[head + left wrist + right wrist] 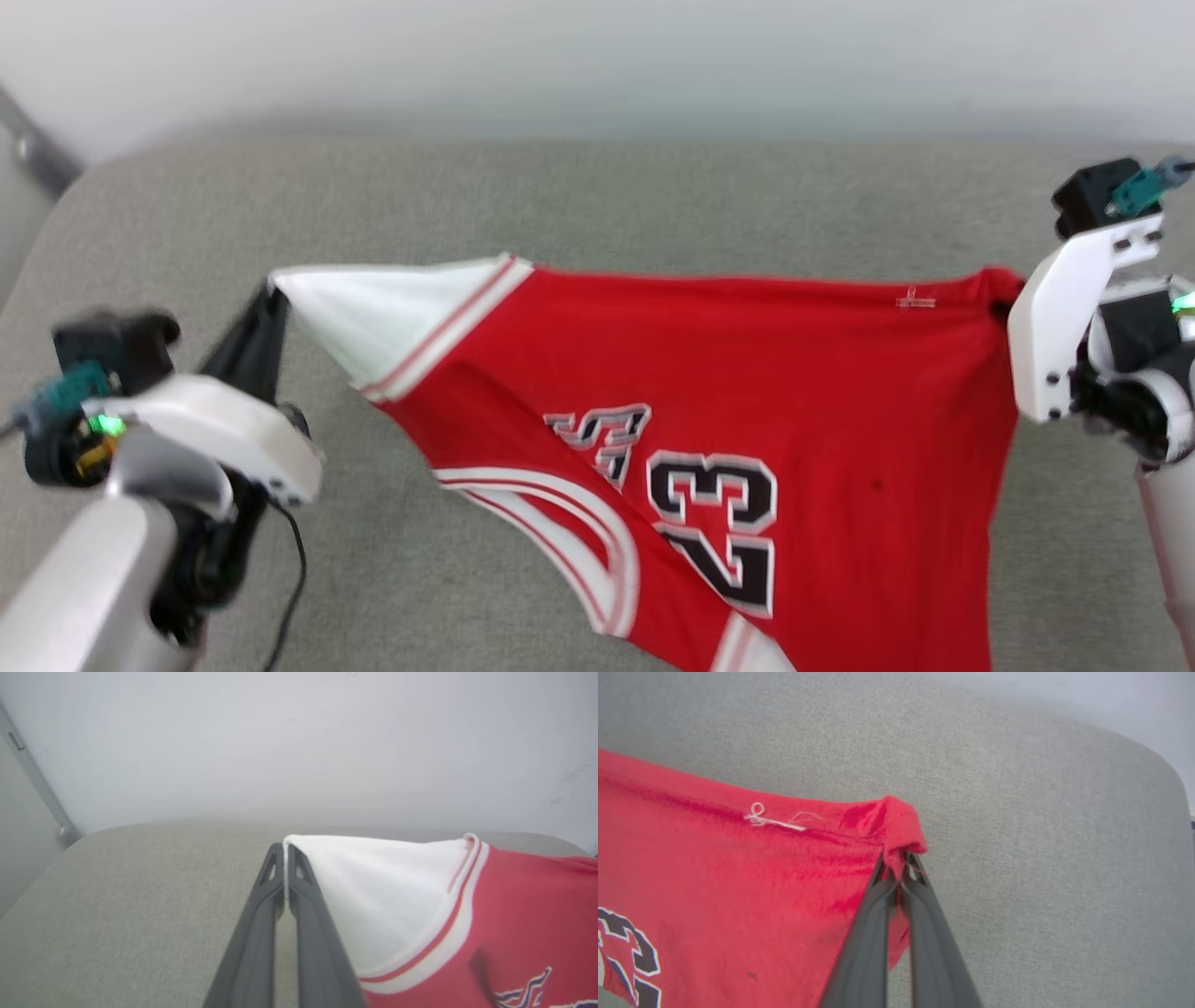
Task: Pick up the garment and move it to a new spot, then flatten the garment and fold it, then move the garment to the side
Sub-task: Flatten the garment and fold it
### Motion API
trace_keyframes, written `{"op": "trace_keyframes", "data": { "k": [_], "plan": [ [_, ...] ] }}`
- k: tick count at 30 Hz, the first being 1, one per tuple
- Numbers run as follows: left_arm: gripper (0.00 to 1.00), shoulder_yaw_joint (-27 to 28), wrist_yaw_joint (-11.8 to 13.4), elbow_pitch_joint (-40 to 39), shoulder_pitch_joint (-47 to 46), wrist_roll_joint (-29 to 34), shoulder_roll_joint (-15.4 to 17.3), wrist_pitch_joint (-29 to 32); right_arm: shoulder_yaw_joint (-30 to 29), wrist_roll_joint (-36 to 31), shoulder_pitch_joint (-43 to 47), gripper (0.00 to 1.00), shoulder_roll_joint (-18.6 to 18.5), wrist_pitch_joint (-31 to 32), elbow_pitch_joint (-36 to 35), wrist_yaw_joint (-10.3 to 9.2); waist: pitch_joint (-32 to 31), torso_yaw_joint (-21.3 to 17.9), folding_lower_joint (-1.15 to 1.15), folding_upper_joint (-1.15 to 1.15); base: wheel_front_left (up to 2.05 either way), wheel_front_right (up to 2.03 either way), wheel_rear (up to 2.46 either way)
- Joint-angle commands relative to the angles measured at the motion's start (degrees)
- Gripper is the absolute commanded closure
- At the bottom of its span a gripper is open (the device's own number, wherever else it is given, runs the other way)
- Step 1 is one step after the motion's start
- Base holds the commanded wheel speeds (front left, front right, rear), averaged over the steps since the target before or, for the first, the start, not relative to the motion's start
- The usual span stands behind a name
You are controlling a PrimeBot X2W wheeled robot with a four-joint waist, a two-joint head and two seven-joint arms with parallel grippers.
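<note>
Head view: the red garment (794, 420) is held up over the grey bench (560, 187), pulled wide between two hands. At the left, the left hand (271, 303) is shut tight on the tip of the white sleeve (383, 317). At the right, the right hand (1004, 308) is shut tight on a red corner by the hem, near a small white mark (915, 301). A black 23 (714, 490) shows in the middle.

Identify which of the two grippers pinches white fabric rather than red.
The left gripper: it is shut on the white sleeve of the garment, whereas the right gripper pinches a red hem corner.
</note>
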Motion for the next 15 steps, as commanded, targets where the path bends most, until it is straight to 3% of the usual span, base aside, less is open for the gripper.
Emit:
{"op": "trace_keyframes", "data": {
  "k": [1, 9, 12, 13, 15],
  "plan": [
    [1.00, 0.51, -0.53, 1.10, -2.22, -0.40, 0.37, 0.17, -0.61, -0.38, -1.32, 1.00, -0.06, -0.83, 0.57, -0.06, -3.42, -2.56, 0.00, 0.00, 0.00, 0.00, 0.00],
    [1.00, 0.56, -4.64, 13.47, -20.37, 1.16, 0.41, 1.93, -1.29, -3.83, -10.74, 1.00, 0.38, -8.59, 4.29, -0.08, -4.07, -5.20, 0.00, 0.00, 0.00, 0.00, 0.00],
    [1.00, 0.66, -5.94, 18.40, -28.16, 1.93, -0.16, 1.71, -2.01, -5.64, -15.54, 1.00, 0.61, -11.66, 5.68, -0.09, -1.86, -5.79, 0.00, 0.00, 0.00, 0.00, 0.00],
    [1.00, 0.92, -7.02, 22.38, -35.89, 3.22, -0.44, 0.58, -3.20, -7.06, -20.98, 1.00, 1.03, -15.24, 6.92, -0.09, 1.31, -6.31, 0.00, 0.00, 0.00, 0.00, 0.00],
    [1.00, 0.95, -7.51, 24.50, -41.48, 4.39, -0.46, -0.22, -4.17, -8.04, -24.99, 1.00, 1.21, -17.28, 7.51, -0.10, 4.31, -6.41, 0.00, 0.00, 0.00, 0.00, 0.00]
  ]
}}
